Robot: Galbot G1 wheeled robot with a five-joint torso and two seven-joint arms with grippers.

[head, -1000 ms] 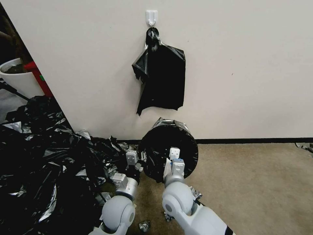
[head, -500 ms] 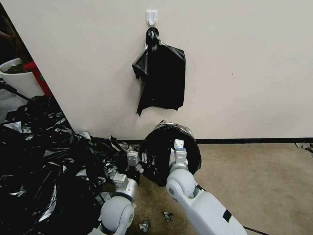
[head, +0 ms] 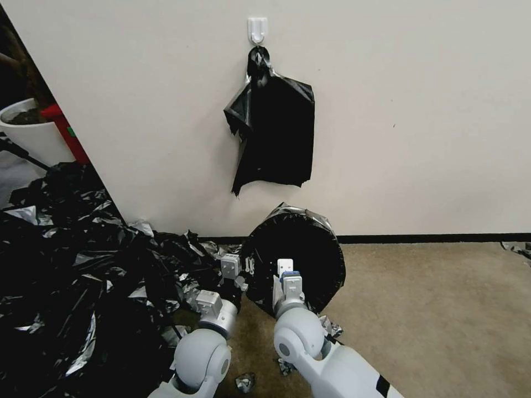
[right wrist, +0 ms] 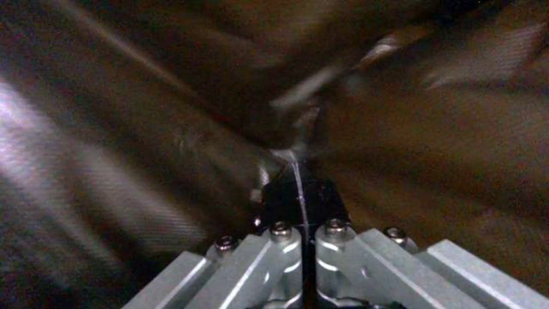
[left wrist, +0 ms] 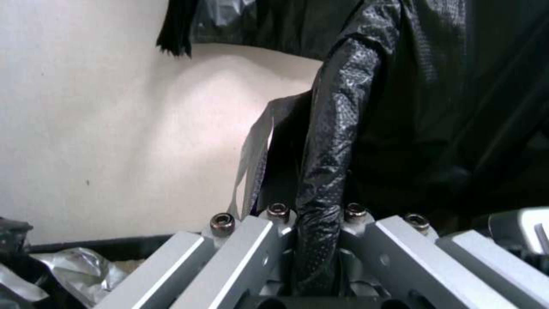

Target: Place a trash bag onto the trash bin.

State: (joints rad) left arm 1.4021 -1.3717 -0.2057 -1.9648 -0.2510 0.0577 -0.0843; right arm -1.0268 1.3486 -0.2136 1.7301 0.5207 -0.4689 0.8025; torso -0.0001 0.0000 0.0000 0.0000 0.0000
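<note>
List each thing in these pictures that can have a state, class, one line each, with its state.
trash bag: draped over the trash bin, hiding it, its rim gripped by the left hand.
left hand: shut on a fold of the bag.
right hand: shut on the bag's film.
sheaf of black bags: hanging from the wall hook.

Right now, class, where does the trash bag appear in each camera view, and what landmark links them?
Head view: trash bag low centre, before the wall.
Left wrist view: a fold clamped in the left gripper.
Right wrist view: film all around the right gripper.
Shared landmark: its black plastic.
</note>
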